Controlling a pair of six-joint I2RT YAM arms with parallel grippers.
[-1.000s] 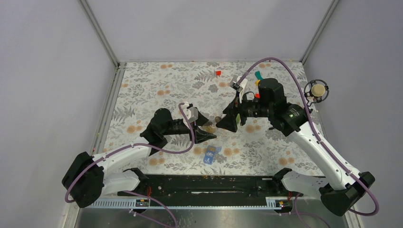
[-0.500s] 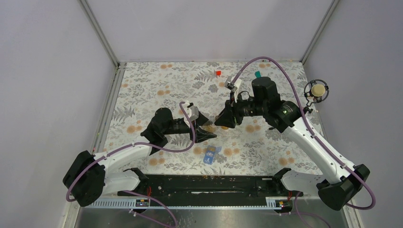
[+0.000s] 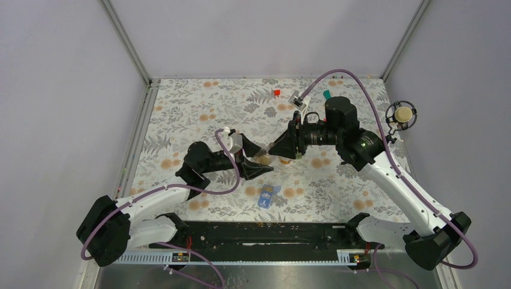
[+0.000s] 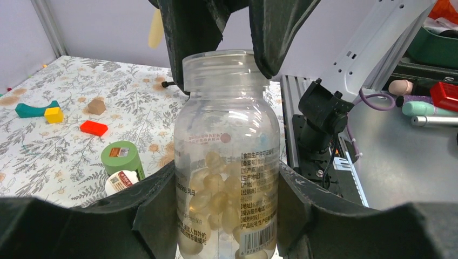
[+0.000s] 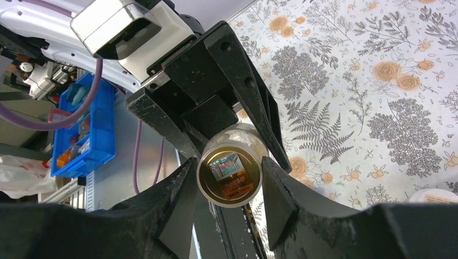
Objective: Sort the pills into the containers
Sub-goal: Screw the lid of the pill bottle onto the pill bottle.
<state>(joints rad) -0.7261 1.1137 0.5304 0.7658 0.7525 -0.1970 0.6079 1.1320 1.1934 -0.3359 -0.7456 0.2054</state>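
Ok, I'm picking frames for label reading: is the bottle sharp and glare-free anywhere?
Left wrist: bottle sharp, label print crisp, only faint sheen. Right wrist: looks into its mouth, sides hidden. Top external: evenly lit, bottle too small to read.

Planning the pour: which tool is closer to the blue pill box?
Left. The left tool, holding the bottle, is just behind the pill box; the right tool is farther back, at the bottle's top.
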